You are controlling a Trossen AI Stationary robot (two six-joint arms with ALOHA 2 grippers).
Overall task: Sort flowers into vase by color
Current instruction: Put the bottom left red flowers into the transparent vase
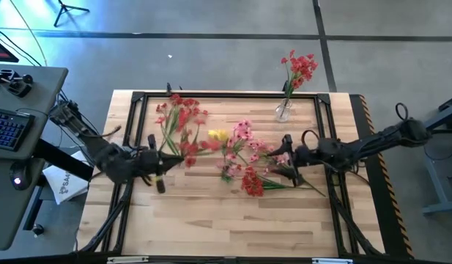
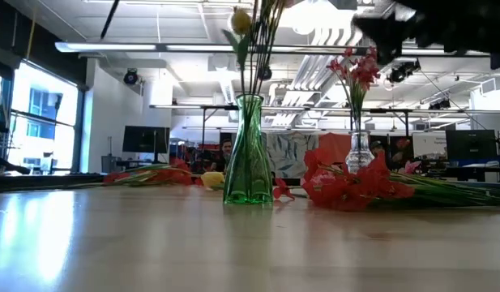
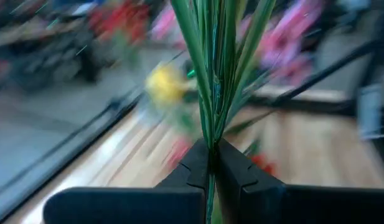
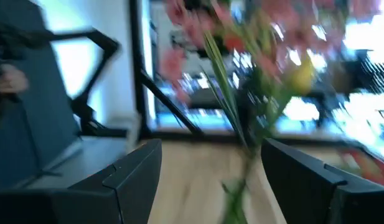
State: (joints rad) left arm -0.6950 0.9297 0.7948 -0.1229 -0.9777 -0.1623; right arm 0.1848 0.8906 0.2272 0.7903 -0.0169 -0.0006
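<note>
My left gripper [image 1: 164,158] [image 3: 211,163] is at the table's left, shut on a bundle of green flower stems [image 3: 216,74]. Red blooms show at their far end. A green vase [image 2: 248,154] stands mid-table with stems rising out of it, under pink flowers [image 1: 242,136]. A clear vase [image 1: 283,111] [image 2: 359,152] at the far edge holds red flowers [image 1: 300,67]. More red flowers [image 1: 183,117] lie flat on the table. My right gripper [image 1: 283,160] [image 4: 210,168] is open beside the pink flowers. In its wrist view, stems [image 4: 232,112] stand ahead between its fingers. My left gripper pinches several thin green stems together between its two fingertips, at the stems' lower part [image 3: 211,142]. The fingers come about level from the table's left. The stems fan out beyond the fingertips toward the red blooms, and the bundle is lifted clear of the table.
Loose red blooms [image 1: 252,183] [image 2: 347,186] and pink stems lie near the table's middle and right. A black frame [image 1: 138,99] runs round the tabletop. A desk with a keyboard [image 1: 7,125] stands left of the table. Bare wood [image 1: 211,220] lies along the near edge.
</note>
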